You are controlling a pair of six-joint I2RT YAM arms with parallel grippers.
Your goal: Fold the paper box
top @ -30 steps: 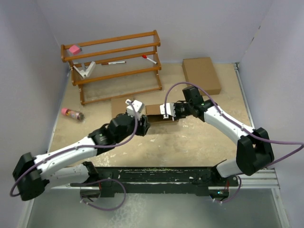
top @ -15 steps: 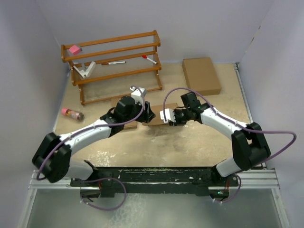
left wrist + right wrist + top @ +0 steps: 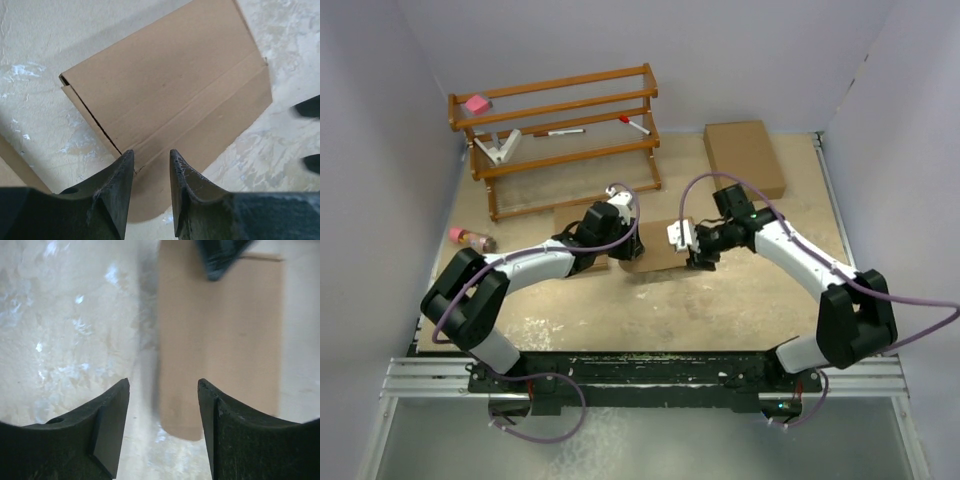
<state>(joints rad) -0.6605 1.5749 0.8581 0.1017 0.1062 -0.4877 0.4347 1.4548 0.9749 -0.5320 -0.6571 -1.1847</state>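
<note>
The paper box (image 3: pixel 658 254) is a flat brown cardboard piece lying on the table between my two grippers. In the left wrist view the paper box (image 3: pixel 165 90) shows creases and an open slit along its left edge. My left gripper (image 3: pixel 628 247) hovers over its left end, and its jaws (image 3: pixel 151 156) stand a narrow gap apart with nothing between them. My right gripper (image 3: pixel 693 250) is at the box's right end. In the right wrist view it (image 3: pixel 163 386) is wide open and empty, with the paper box (image 3: pixel 220 340) just beyond its right finger.
A wooden rack (image 3: pixel 560 140) with small items stands at the back left. A large flat brown box (image 3: pixel 745 158) lies at the back right. Another brown cardboard piece (image 3: pixel 570 220) lies under my left arm. A pink bottle (image 3: pixel 472 240) lies at the left.
My left arm has reached farther forward and swung toward the box's left end. The box has dropped from between the grippers to lie flat. My right gripper has drawn back slightly.
</note>
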